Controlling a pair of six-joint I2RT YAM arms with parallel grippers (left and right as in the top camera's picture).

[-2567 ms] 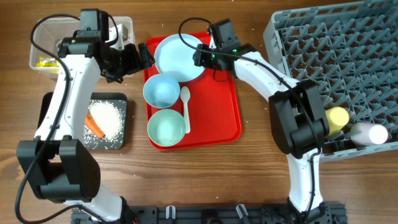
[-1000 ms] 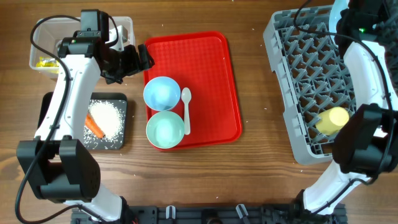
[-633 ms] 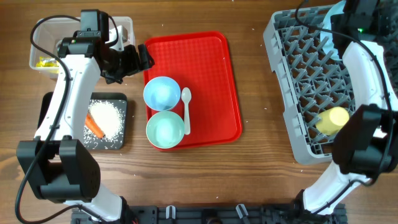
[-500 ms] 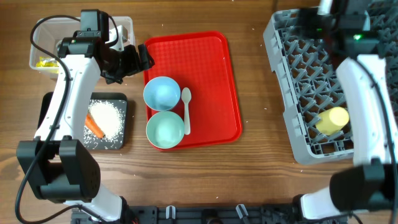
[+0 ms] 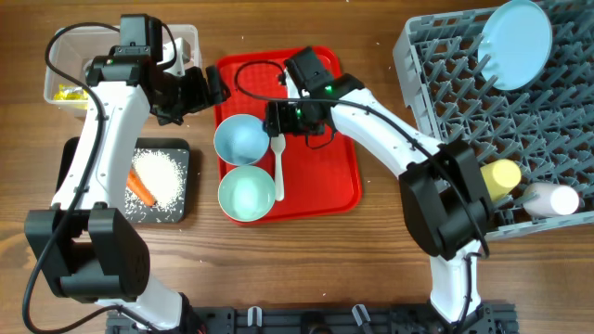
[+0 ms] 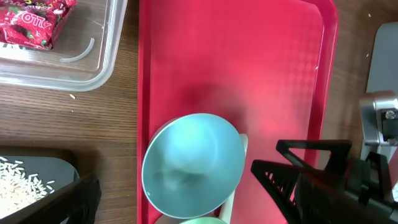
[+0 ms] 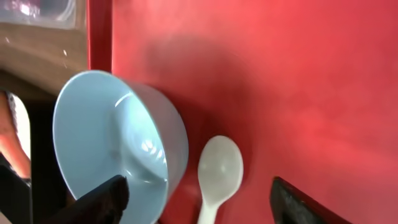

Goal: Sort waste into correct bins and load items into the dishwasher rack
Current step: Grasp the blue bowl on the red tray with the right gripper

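Observation:
The pale blue plate [image 5: 515, 42] stands on edge in the grey dishwasher rack [image 5: 445, 111], which also holds a yellow cup [image 5: 501, 176] and a white cup [image 5: 552, 198]. On the red tray [image 5: 320, 176] sit a blue bowl [image 5: 241, 137], a green bowl [image 5: 247, 192] and a white spoon [image 5: 277, 158]. My right gripper [image 5: 275, 121] hovers open just above the spoon [image 7: 217, 168], beside the blue bowl [image 7: 118, 143], holding nothing. My left gripper [image 5: 200, 91] hangs open over the tray's left edge, above the blue bowl [image 6: 193, 165].
A clear tub [image 5: 65, 65] at the back left holds a yellow wrapper [image 5: 67, 91] and a red wrapper [image 6: 31, 22]. In front of it, a black tray [image 5: 181, 153] holds white rice [image 5: 162, 176] and a carrot [image 5: 141, 188].
The right arm swung back from the rack to the red tray and now hovers over the spoon. The plate it carried stands in the rack. The left arm has not moved.

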